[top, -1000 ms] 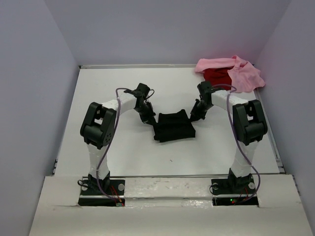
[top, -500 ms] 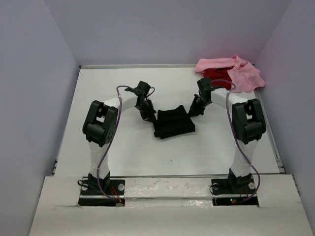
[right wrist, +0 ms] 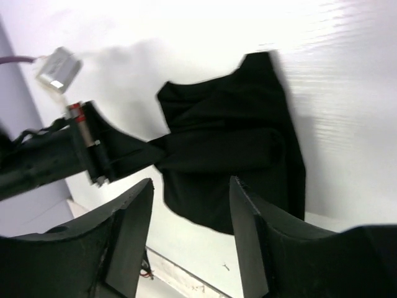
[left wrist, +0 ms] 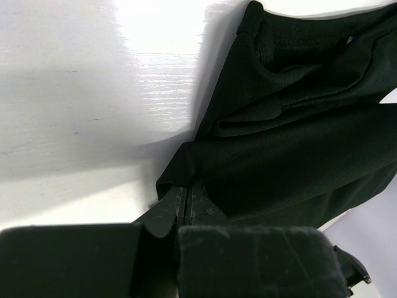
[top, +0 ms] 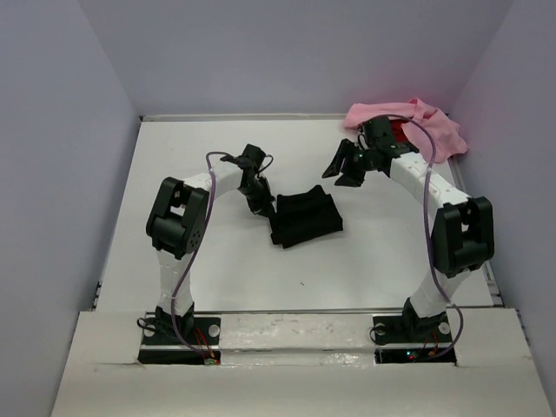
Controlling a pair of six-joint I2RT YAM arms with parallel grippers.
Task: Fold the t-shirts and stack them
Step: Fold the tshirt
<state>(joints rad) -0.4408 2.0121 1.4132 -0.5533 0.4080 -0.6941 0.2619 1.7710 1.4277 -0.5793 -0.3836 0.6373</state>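
Black shirt (top: 306, 217): folded bundle, mid-desk (top: 217, 278). Left end effector (left wrist: 188, 197): pressed together, pinching the bundle's left edge. Right end effector (top: 344, 165): fingers spread, holding nothing, raised off the desk just past the bundle's far right corner. Pink shirt (top: 439, 132): heaped in the far right corner, lying over the red shirt (top: 400, 129), which is mostly covered.

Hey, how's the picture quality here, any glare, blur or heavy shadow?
Left wrist view: strong glare washes out the table, and the black t-shirt is so dark its folds read only faintly. Right wrist view: the right tool is close and fairly sharp, the scene behind it blurred and overexposed. Top external view: even light, soft shadows, sharp.
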